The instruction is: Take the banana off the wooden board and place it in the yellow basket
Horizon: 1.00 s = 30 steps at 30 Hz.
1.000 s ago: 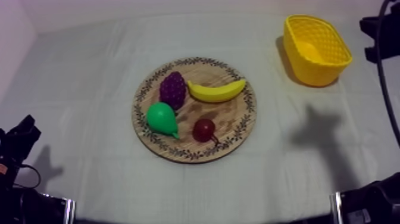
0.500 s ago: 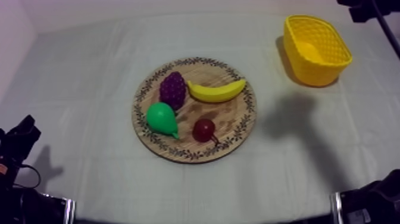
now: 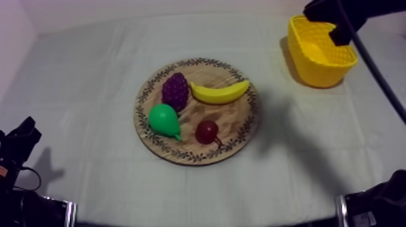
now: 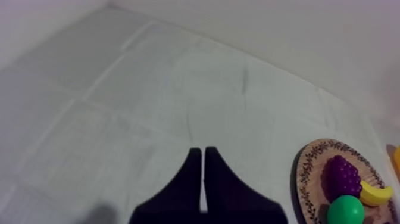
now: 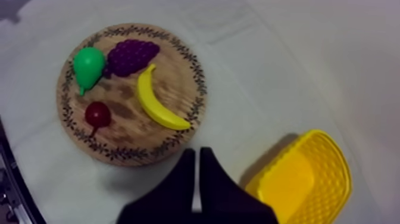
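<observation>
Banana (image 3: 219, 92) lies on the round wooden board (image 3: 246, 124), on its far side, curved ends turned up toward the far edge of the table, and nothing touches it. One end comes just beside the bunch of grapes (image 3: 175, 90); we cannot tell whether the two touch. The pear (image 3: 164, 119) lies nearer to us beside the grapes, and the small red fruit (image 3: 207, 130) sits apart from the banana on the near part of the board.

The yellow basket (image 3: 320, 69) stands well apart from the board, on the right side of the table. From above, our right arm comes in dark over the basket and hides part of its far rim. The fingers there merge into one black shape, so we cannot read them from that view. The right wrist view settles it: the right gripper (image 5: 197, 156) has its two fingers pressed together into a narrow wedge, gripping nothing. It hangs high up by the basket's far rim. That view also shows the banana's full length and all four fruits from overhead.

Our left gripper (image 4: 199, 156) is likewise closed into a wedge with nothing in it, over bare cloth well away from the board. Its camera catches part of the board; the banana shows beside the grapes and the pear, and the small red fruit cannot be made out. From above, that arm sits low at the table's left corner.
</observation>
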Available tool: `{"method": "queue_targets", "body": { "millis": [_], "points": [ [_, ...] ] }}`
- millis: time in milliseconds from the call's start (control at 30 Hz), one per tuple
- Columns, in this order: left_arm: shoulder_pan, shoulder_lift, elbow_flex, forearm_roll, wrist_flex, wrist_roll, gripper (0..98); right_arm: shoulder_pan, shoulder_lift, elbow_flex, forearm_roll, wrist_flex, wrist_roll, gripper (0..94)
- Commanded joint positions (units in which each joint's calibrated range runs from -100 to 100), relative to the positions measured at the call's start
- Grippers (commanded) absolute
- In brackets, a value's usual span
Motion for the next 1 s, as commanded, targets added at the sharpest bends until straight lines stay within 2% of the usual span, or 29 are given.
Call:
{"method": "queue_targets", "body": {
  "millis": [0,333,567,633,867,967],
  "points": [
    [0.0,0.0,0.0,0.03,0.0,0.0,0.1,-0.6,0.9,0.2,-0.6,0.1,0.9,0.6],
    [0.0,0.0,0.0,0.03,0.0,0.0,0.1,-2.9,5.4,-1.9,0.3,1.8,1.6,0.7],
    [0.0,0.0,0.0,0.03,0.0,0.0,0.1,-3.6,7.0,-2.5,0.5,1.5,1.1,9.8],
    [0.0,0.0,0.0,0.03,0.0,0.0,0.1,-3.7,7.4,-2.1,0.3,1.3,0.9,16.0],
    [0.0,0.0,0.0,0.03,0.0,0.0,0.1,-3.6,9.1,-0.4,0.4,-0.4,-0.5,52.5],
    [0.0,0.0,0.0,0.03,0.0,0.0,0.1,-3.8,9.7,-0.2,0.8,-1.3,-1.2,61.4]
  ]
}}
